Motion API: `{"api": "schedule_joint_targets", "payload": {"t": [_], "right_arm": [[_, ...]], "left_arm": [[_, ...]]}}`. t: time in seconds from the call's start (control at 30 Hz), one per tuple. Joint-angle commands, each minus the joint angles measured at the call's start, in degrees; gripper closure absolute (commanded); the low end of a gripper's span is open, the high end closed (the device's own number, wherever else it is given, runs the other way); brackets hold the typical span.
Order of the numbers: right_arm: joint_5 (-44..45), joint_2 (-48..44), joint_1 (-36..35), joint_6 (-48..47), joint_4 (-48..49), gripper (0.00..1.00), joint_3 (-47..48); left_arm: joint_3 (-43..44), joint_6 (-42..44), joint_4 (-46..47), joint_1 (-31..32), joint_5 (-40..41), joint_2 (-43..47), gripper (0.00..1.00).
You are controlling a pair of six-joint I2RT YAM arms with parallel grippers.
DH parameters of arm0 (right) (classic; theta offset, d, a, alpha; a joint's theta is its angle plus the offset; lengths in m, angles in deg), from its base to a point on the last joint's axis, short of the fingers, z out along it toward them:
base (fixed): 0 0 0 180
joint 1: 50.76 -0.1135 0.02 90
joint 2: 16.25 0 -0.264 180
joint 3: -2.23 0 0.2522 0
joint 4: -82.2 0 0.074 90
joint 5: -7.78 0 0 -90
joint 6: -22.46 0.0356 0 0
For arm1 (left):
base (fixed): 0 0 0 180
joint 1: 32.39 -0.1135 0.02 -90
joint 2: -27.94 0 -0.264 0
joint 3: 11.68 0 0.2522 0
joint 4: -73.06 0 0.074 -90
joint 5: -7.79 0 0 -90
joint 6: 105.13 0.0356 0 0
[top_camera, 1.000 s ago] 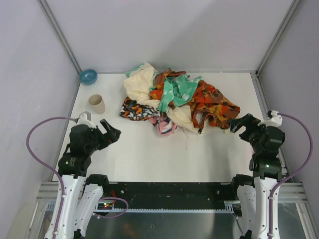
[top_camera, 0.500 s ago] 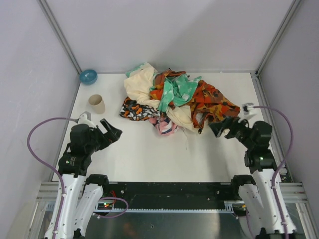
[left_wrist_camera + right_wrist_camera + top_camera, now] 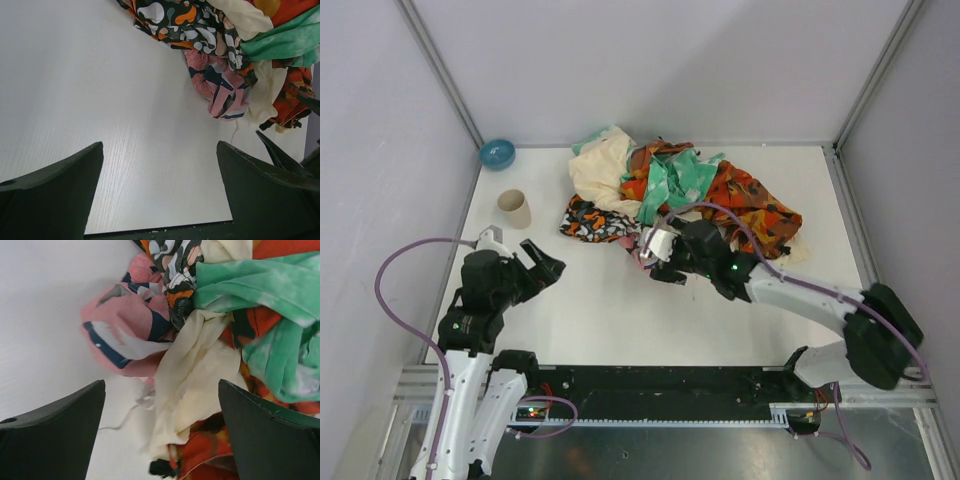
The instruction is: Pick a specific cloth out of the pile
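pile point(image 3: 682, 193) lies just ahead of right gripper point(image 3: 161, 385)

Orange-red, mint, cream and pink pile point(image 3: 745, 200)

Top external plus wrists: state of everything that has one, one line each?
pile: heaped, tangled.
dark patterned cloth: visible at the pile's left front.
right tool: open, holding nothing, at the pile's near edge over pink cloth and cream cloth.
left tool: open, empty, above the table, short of the pile.
blue bowl: upright, far-left corner.
cup: upright, apart from the pile.
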Motion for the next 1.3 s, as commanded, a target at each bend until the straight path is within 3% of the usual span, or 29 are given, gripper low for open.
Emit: {"api": "schedule_joint_targets", "payload": {"t": [0.0,0.37,0.57,0.63,0.7,0.77,0.83,0.93,1.13,1.27], "right_arm": [[5.89,8.96,0.56,-15.50,0.11,0.01,6.74],[5.56,34.13,7.46,-17.43,-2.73,0.01,24.15],[5.52,45.90,9.34,-16.40,-8.97,0.03,32.75],[4.19,48.58,10.00,-15.34,-12.01,0.16,35.66],[3.84,50.44,10.43,-14.06,-13.85,0.40,38.39],[5.84,51.45,10.56,-13.52,-13.32,0.71,39.69],[9.89,51.42,10.40,-13.65,-10.18,0.92,40.12],[16.55,48.98,9.81,-14.42,-2.17,0.99,40.23],[24.22,38.37,6.41,-15.90,16.70,1.00,40.34],[27.76,32.34,4.49,-16.20,23.56,1.00,42.89]], "left_arm": [[-0.49,-0.75,0.34,-0.42,0.23,0.85,0.00],[-0.67,-1.02,0.32,-0.71,0.06,-0.47,0.00],[-0.68,-0.90,0.29,-1.58,-0.13,-0.89,0.00],[-0.71,-0.99,0.27,-1.87,-0.14,-0.92,0.00],[-0.76,-1.01,0.31,-2.09,-0.23,-0.90,0.00],[-0.80,-1.02,0.34,-2.21,-0.32,-0.92,0.00],[-0.80,-1.02,0.35,-2.24,-0.37,-0.84,0.00],[-0.81,-0.94,0.30,-2.26,-0.25,-0.69,0.00],[-0.91,-1.06,0.29,-2.28,-0.06,-0.09,0.00],[-0.83,-1.17,0.29,-2.29,-0.12,-0.22,0.00]]}}
